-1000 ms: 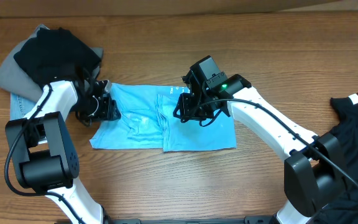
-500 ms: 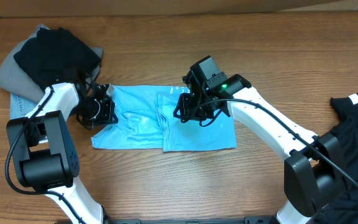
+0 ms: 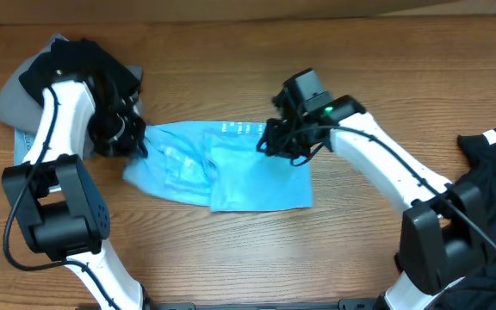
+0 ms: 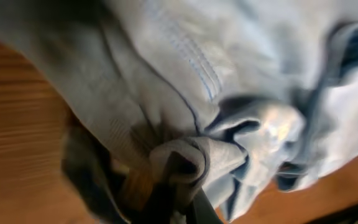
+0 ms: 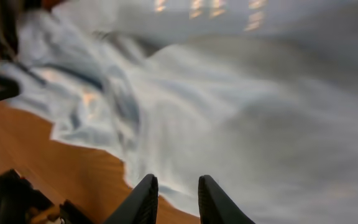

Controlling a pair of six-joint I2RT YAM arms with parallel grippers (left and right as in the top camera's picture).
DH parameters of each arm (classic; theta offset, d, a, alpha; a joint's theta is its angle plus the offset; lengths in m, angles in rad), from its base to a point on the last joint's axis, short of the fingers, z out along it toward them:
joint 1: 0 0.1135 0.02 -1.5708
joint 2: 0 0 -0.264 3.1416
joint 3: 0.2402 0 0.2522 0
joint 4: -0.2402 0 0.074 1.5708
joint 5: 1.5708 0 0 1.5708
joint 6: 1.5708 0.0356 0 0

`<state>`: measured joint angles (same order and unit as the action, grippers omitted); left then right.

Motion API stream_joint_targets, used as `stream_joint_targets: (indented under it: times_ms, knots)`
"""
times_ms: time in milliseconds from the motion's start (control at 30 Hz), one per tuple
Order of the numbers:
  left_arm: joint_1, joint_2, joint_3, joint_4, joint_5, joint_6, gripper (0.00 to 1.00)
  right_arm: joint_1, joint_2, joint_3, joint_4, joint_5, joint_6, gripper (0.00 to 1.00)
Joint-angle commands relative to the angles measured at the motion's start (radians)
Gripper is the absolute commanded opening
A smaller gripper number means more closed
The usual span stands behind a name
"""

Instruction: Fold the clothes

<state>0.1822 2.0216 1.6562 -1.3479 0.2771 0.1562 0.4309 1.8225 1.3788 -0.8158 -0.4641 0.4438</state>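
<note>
Since the earlier overhead view the left gripper (image 3: 126, 138) has closed and drawn up and outward toward the pile of dark and grey garments (image 3: 67, 69). The right gripper (image 3: 275, 142) has shifted up and to the right along the cloth's far edge. The light blue T-shirt (image 3: 248, 176) has followed: its right hem now lies further left, and the former flat rectangle is skewed and wrinkled.

**Position of the garment.** The T-shirt lies mid-table (image 3: 231, 52), partly folded, between the two arms. Its white lettering (image 3: 239, 127) shows along the far edge. A separate black garment (image 3: 489, 172) rests well apart at the right.

**Left gripper.** The jaws are fully closed on the shirt's left edge. The left wrist view shows bunched fabric with a thin fold pinched at the fingertips.

**Right gripper.** It sits over the shirt's far right corner. In the right wrist view its fingers (image 5: 145, 198) stand slightly apart above blurred cloth. Whether any fabric lies between them cannot be told.

**Risks, as judged from this state.**
- The left grip has gathered a thick wad, probably several layers, so carrying it over could drag the whole shirt instead of turning one panel.
- If the right gripper has no hold, the far corner is unanchored, and the fold line would probably slip or crease diagonally.
- The left arm also works near the neighbouring pile and could snag it.
</note>
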Motion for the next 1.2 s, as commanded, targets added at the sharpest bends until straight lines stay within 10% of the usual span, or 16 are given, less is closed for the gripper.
stream_joint_targets:
  times_ms: [0, 1167]
  knots:
    - [-0.029, -0.059, 0.121, -0.052, -0.025, -0.032, 0.04, -0.05, -0.076, -0.009, 0.001, -0.001, -0.008, 0.25]
    - [-0.723, -0.063, 0.156, 0.101, -0.132, -0.408, 0.05, -0.193, -0.186, -0.01, -0.14, 0.307, 0.134, 0.33]
